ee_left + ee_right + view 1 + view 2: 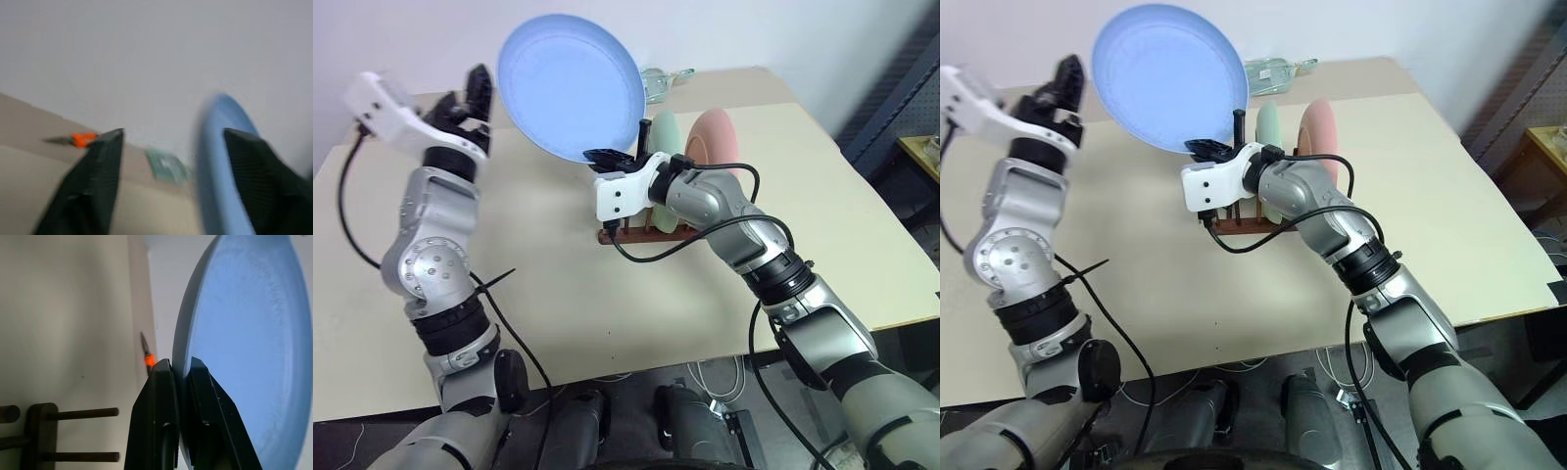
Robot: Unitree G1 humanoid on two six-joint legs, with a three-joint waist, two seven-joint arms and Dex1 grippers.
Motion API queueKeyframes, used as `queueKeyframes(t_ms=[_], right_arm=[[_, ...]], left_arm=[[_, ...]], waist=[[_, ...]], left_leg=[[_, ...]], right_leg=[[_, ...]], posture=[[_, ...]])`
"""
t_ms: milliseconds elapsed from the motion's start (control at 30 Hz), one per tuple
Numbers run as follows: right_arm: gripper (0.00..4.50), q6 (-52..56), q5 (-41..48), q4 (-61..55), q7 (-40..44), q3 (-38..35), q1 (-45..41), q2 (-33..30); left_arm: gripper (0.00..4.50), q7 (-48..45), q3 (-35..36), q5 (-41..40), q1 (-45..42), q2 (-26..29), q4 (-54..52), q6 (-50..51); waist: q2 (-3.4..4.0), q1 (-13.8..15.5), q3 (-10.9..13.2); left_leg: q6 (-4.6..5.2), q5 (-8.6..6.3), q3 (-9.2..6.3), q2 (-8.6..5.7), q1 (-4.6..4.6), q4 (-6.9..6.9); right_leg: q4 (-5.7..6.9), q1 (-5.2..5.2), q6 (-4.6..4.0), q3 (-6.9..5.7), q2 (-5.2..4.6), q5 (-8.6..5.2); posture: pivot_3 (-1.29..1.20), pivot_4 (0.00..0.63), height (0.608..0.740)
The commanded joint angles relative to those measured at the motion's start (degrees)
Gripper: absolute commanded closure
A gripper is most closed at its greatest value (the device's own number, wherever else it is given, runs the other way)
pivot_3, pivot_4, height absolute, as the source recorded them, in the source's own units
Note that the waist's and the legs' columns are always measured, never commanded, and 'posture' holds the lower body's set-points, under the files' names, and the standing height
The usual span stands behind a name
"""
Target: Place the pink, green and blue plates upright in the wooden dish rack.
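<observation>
The blue plate [573, 83] is the last one out of the wooden dish rack [631, 233]; the green plate [665, 132] and the pink plate [713, 142] already stand upright between the pegs, pink at the rack's 3 o'clock end. The blue plate is up in the air on edge, over the bench [558, 284], at about 11 o'clock from the rack. The right gripper [180, 369] has its fingers clenched on the plate's lower rim. The left gripper [168, 161] has released and is moving away, fingers open and clear of the plate's rim off its 9 o'clock edge. This looks like a hand-over just completed. The next move calls for carrying the plate toward 5 o'clock, keeping it upright, and lowering it into the free slot beside the green plate.
</observation>
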Motion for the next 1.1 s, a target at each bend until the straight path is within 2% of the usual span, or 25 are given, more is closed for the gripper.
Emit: queueKeyframes(t_ms=[33,133,233,267,400,500,667,800,1100], right_arm=[[4.50,-0.6,2.3,-4.3,-1.2,-3.4,0.5,0.8],[4.50,-0.1,7.8,-6.3,-1.9,-7.4,1.3,2.4],[4.50,7.7,27.2,-15.0,0.0,-17.0,3.0,9.2],[4.50,10.4,31.7,-17.4,1.0,-18.8,3.5,10.6],[4.50,32.5,56.4,-32.3,2.2,-23.7,9.5,15.3],[4.50,43.8,67.3,-38.8,-1.8,-24.6,13.9,16.9],[4.50,51.7,73.9,-40.8,-10.3,-25.9,17.6,19.6],[4.50,53.7,74.3,-41.9,-13.9,-24.0,20.2,20.7],[4.50,55.1,74.4,-37.2,-20.4,-26.4,18.1,21.8]], left_arm=[[1.19,-4.2,1.3,6.5,3.6,6.3,0.8,-7.4],[1.19,-7.9,0.8,10.7,8.0,10.6,3.4,-11.9],[1.19,-14.5,-6.5,17.9,17.9,14.1,5.3,-14.7],[1.19,-15.6,-8.2,19.1,19.7,14.3,5.4,-15.2],[1.19,-18.1,-16.0,24.2,27.8,11.0,4.9,-19.0],[1.19,-21.2,-20.2,26.9,31.7,9.5,4.8,-23.5],[1.19,-25.1,-24.3,28.8,34.7,7.9,5.6,-28.0],[1.19,-28.1,-27.1,29.1,36.5,6.9,5.8,-29.4],[1.19,-31.1,-29.1,31.0,37.7,7.2,4.7,-30.9]], waist=[[0.00,0.0,0.0],[0.01,0.1,0.0],[0.03,0.3,0.0],[0.05,0.3,0.0],[-0.02,0.6,0.0],[0.05,0.4,0.0],[0.32,0.2,0.0],[0.42,0.3,0.0],[0.42,0.3,0.0]], left_leg=[[0.00,0.00,0.00,0.00,0.00,0.00],[0.01,0.00,0.02,-0.01,0.00,-0.01],[0.03,-0.01,0.00,-0.01,0.00,-0.02],[0.03,-0.01,0.00,-0.02,0.00,-0.05],[0.30,-0.18,-0.13,-0.04,0.00,0.01],[0.57,-0.36,-0.15,-0.03,0.10,-0.04],[0.52,-0.34,-0.04,0.06,0.12,-0.10],[0.53,-0.35,0.04,0.06,0.11,-0.17],[0.54,-0.35,0.04,0.06,0.08,-0.10]], right_leg=[[0.00,0.00,0.00,0.00,0.00,0.00],[-0.01,-0.01,-0.01,0.02,0.01,0.00],[-0.03,0.02,-0.02,0.03,-0.01,0.01],[-0.04,0.02,-0.02,0.05,-0.02,0.01],[-0.11,0.15,-0.02,0.03,-0.04,0.01],[-0.11,0.22,-0.04,0.05,-0.08,0.00],[-0.03,0.07,-0.15,0.11,-0.05,0.05],[-0.10,0.06,-0.14,0.11,-0.08,0.05],[-0.07,0.04,-0.14,0.09,-0.07,0.05]], posture=[[0.00,0.150,0.740],[0.00,0.150,0.740],[0.00,0.150,0.740],[0.00,0.150,0.740],[0.00,0.150,0.740],[0.00,0.150,0.740],[0.00,0.150,0.740],[0.00,0.150,0.740],[0.00,0.150,0.740]])
